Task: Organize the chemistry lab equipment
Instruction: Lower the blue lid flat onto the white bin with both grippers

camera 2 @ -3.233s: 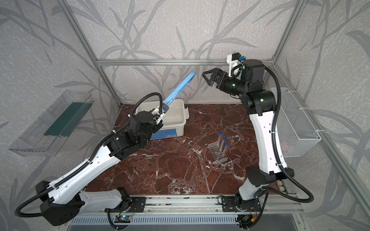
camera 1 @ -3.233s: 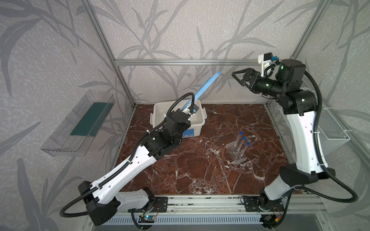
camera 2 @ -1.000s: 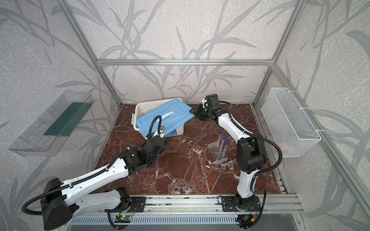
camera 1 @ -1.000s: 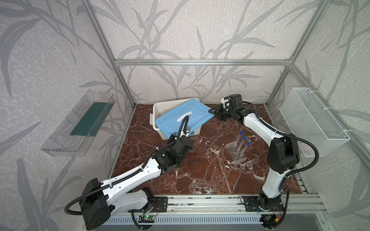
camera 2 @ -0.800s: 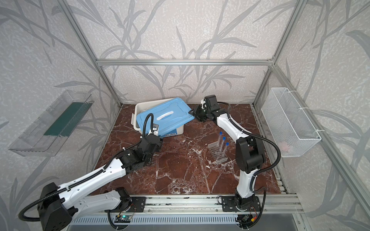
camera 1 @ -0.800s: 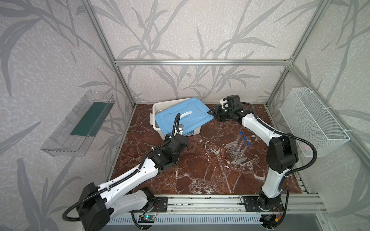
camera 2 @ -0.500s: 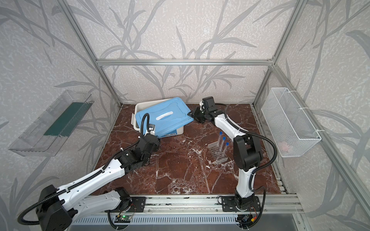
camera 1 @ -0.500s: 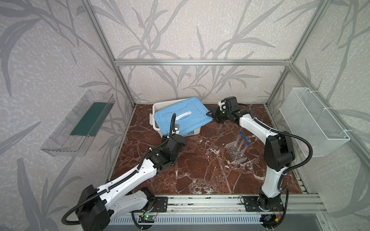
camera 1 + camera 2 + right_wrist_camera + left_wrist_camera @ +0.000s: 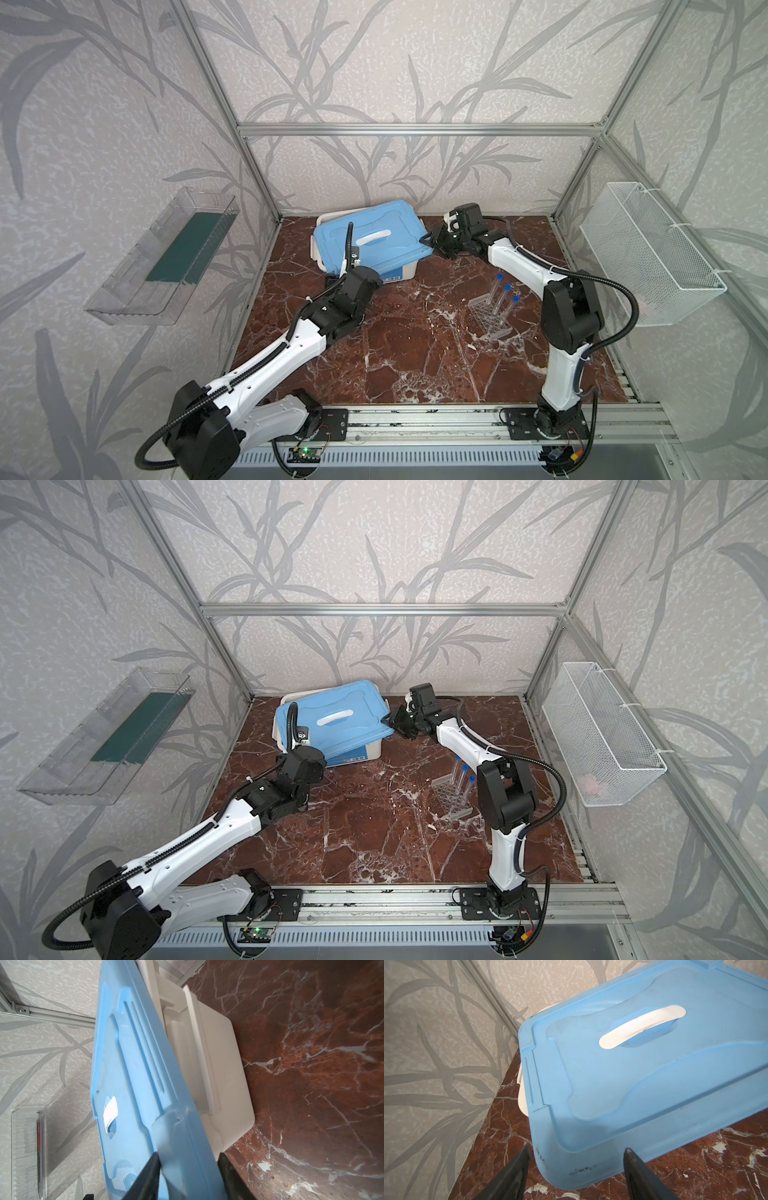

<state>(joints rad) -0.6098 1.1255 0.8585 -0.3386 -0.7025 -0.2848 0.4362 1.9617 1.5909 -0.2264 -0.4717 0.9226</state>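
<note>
1. Three blue-capped test tubes (image 9: 503,296) are seen standing, slightly leaning, in the clear rack (image 9: 490,324). The rack is on the marble table (image 9: 415,365), right of centre and well apart from both grippers. No change is noted there across the recent views.
2. No other lab pieces are visible, as the inside of the white tub (image 9: 409,270) is covered.
3. Main change: three seconds back the blue lid (image 9: 370,245) was held high and tilted over the tub by the left arm. It is now laid on the tub, skewed, with its right corner overhanging the rim and the tub's back-left rim left bare. It is not seated.
4. Left gripper (image 9: 576,1152): the lid has been let go. The fingers are spread wide on either side of the lid's near corner, and no clamp is seen. The arm has been drawn back low at the tub's front-left.
5. Right gripper (image 9: 189,1164): it has been brought down from high in the air to the lid's right end. The fingers (image 9: 149,1172) are partly apart with the lid's rim between them. Whether the rim is pinched or only straddled cannot be told.
6. Judged meaning: the tub is being closed, and the lid must be squared to the rim and pressed down. A push from one end alone could slide it further askew.
7. The wire basket (image 9: 648,257) and clear wall tray (image 9: 166,257) are unchanged.
</note>
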